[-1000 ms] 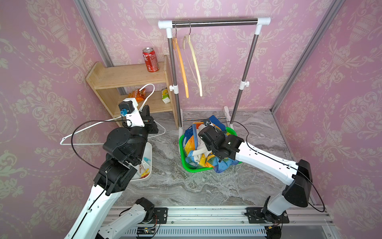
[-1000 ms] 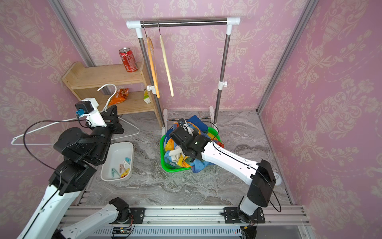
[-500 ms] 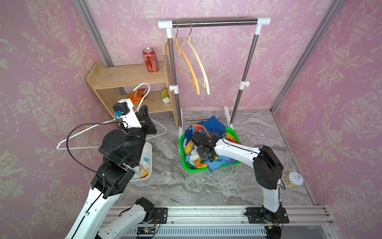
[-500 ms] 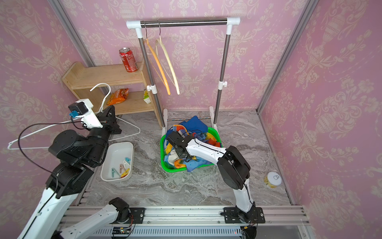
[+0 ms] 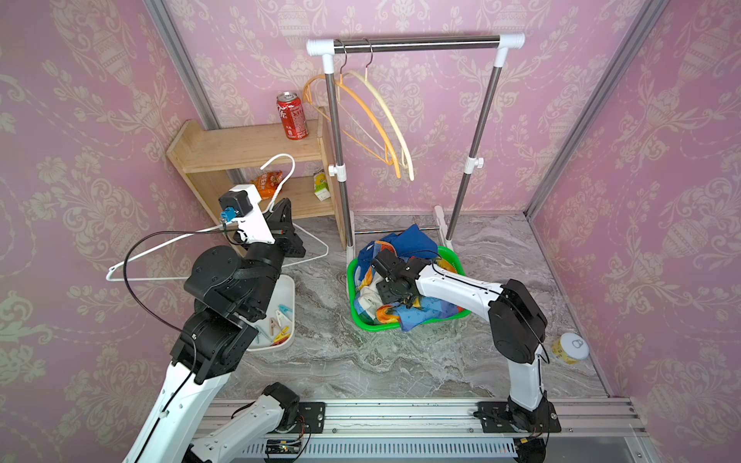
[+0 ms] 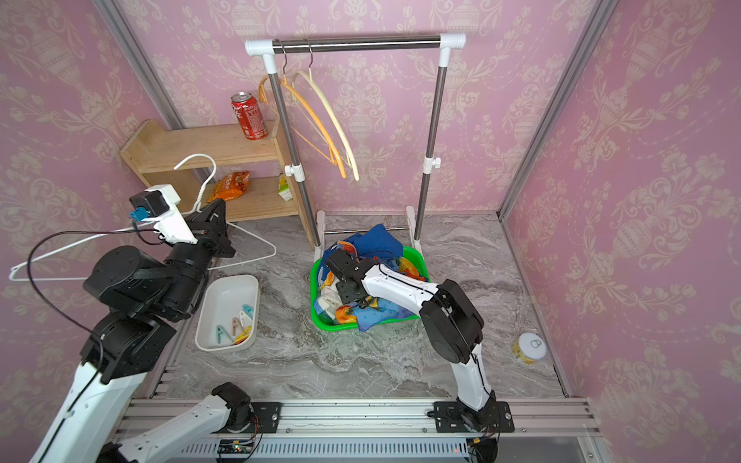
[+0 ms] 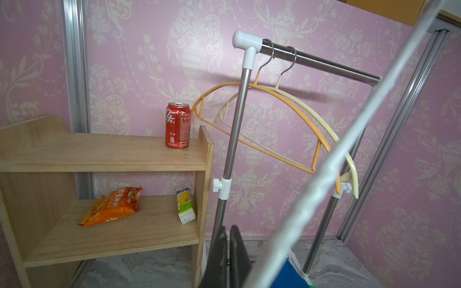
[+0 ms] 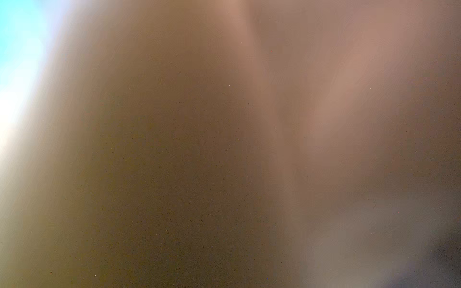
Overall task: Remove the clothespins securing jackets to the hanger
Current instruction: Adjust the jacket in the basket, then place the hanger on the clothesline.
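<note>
The right arm (image 5: 453,286) has folded back over the bright thin jackets (image 5: 415,242) heaped in the round green plastic basket (image 5: 453,258). Whether its right pincer (image 5: 399,294) is released, I cannot tell. The left pincer (image 5: 282,212) stays clenched on the bare white wire hanger (image 7: 335,152). Small plastic clothespins (image 6: 240,320) lie in the white tray (image 6: 224,292); little seems left.

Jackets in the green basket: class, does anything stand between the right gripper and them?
Nothing visible does. The right gripper is down inside the green basket, against the heaped jackets. Its wrist view shows only a close blur.
</note>
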